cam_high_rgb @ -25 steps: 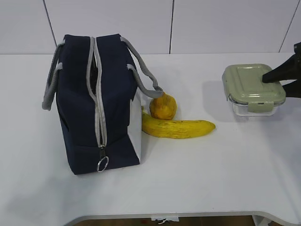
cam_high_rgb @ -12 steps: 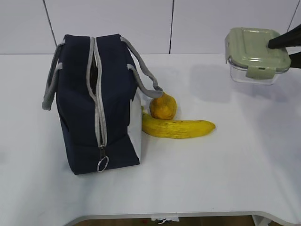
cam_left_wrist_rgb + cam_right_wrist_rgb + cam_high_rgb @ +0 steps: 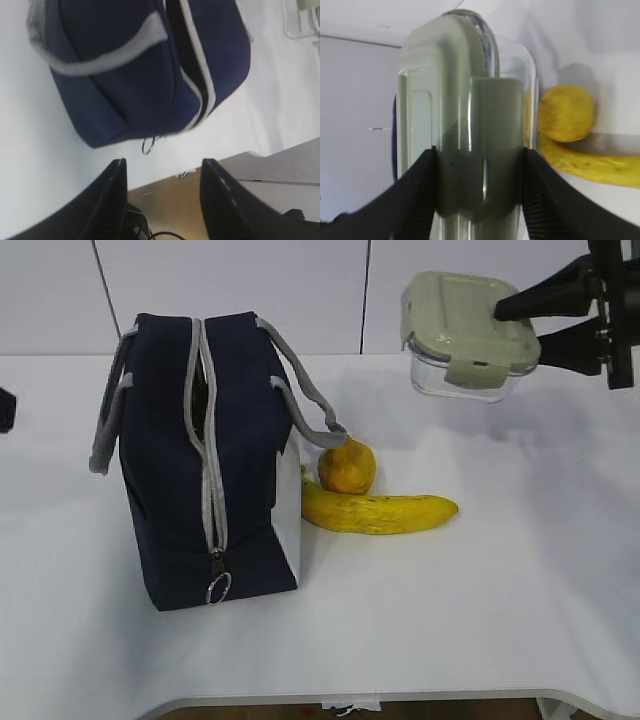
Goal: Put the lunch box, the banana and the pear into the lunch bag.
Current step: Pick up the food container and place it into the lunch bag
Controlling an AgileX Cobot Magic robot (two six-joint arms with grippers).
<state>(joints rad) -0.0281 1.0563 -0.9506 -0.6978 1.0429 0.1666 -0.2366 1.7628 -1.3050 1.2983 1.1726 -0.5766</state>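
Lunch box lifted over the far right of a white table, backed by a pale panelled wall.

The right gripper (image 3: 520,328) clamps the lunch box (image 3: 465,335) by lid and base, clear of the table (image 3: 480,590). The left gripper (image 3: 162,190) hangs with jaws apart and empty, off to the left of the lunch bag (image 3: 205,460), which stands left of centre, zipper partly parted. The pear (image 3: 347,466) touches the banana (image 3: 380,512) beside the bag's white end, mid-table.
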